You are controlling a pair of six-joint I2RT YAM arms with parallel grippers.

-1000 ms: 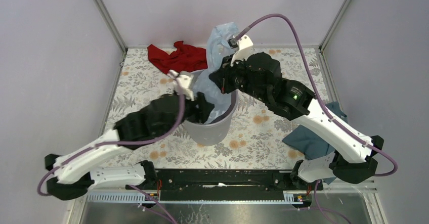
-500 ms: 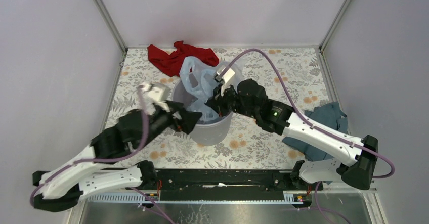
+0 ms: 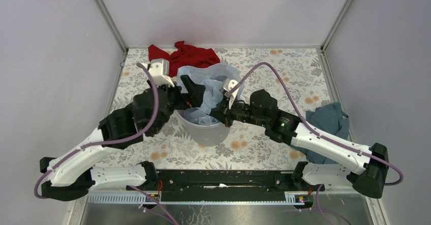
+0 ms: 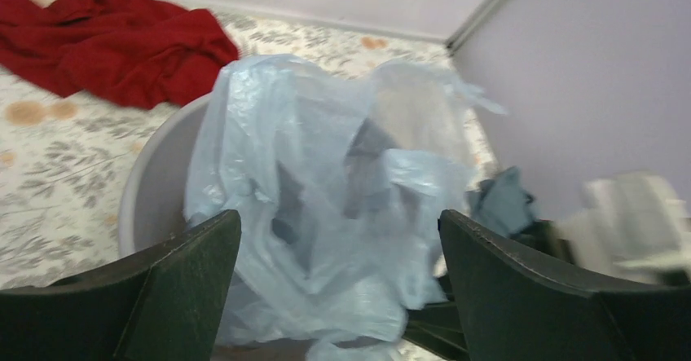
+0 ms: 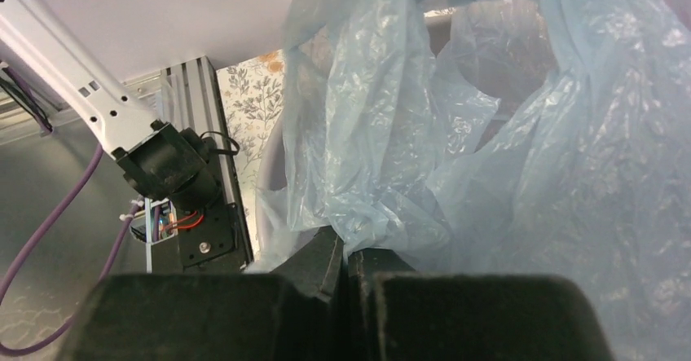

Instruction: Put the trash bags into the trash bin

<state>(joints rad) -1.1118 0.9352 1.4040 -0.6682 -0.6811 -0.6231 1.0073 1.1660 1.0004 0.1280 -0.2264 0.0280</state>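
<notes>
**Top view: bag draped in bin mouth, both arms at the rim**

Trash bin point(image 3: 204, 131), light grey, stands mid-desk point(image 3: 269, 72) on the floral covering. Trash bag point(image 3: 209, 83), pale blue film, fills the bin mouth; its far part rises above the rim, crumpled.

Left gripper point(image 3: 186, 89) sits at the bin's far-left rim, against the film; finger spread not readable from above. Right gripper point(image 3: 223, 114) reaches in at the right rim, fingers closed, tip in the film.

Red cloth point(image 3: 185, 56) lies bunched just beyond the bin, far side. Teal cloth point(image 3: 328, 121) lies at the right edge, partly under the right arm.
</notes>
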